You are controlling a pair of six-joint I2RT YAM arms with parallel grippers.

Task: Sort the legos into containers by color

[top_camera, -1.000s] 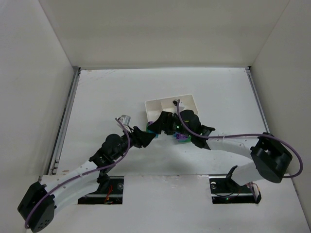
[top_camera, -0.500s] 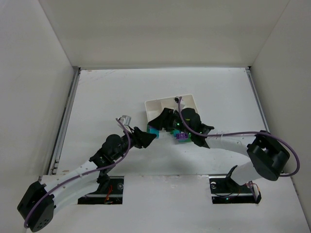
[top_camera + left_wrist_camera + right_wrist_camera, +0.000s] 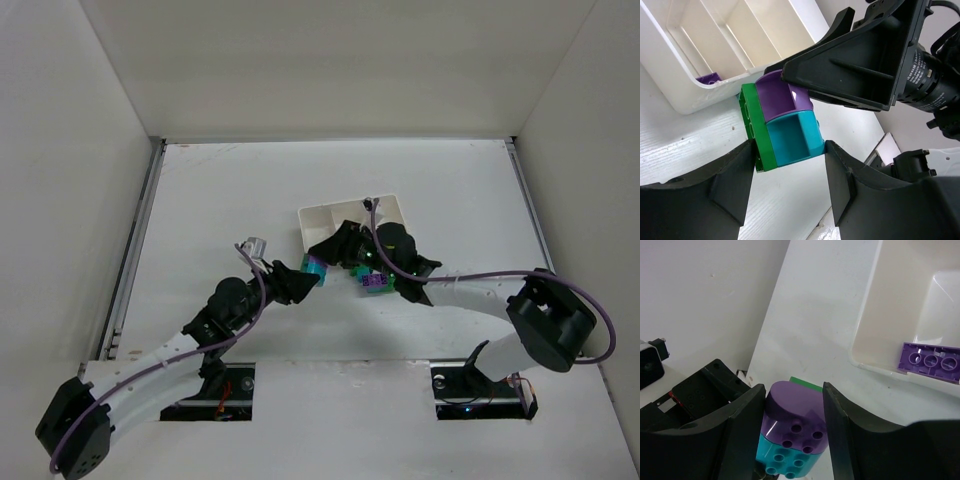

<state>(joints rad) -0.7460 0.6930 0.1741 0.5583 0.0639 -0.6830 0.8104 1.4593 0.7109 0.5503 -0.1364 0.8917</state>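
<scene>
A joined stack of three legos hangs just off the near-left corner of the white tray (image 3: 322,213): a green plate (image 3: 751,125), a teal brick (image 3: 792,140) and a rounded purple brick (image 3: 782,97). My left gripper (image 3: 789,150) is shut on the stack, one finger on the green plate and the other on the teal brick. My right gripper (image 3: 794,410) comes in from the tray side, and its jaws press both sides of the purple brick (image 3: 795,415), with the teal brick (image 3: 785,460) just below. One flat purple lego (image 3: 930,360) lies in a tray compartment.
A small cluster of purple and green legos (image 3: 375,283) lies on the table under my right arm, close to the tray's near edge. The two grippers almost touch each other. White walls enclose the table on three sides.
My right gripper's jaws have come together from wide open onto the purple brick. The left gripper keeps its hold on the stack and has barely shifted.
</scene>
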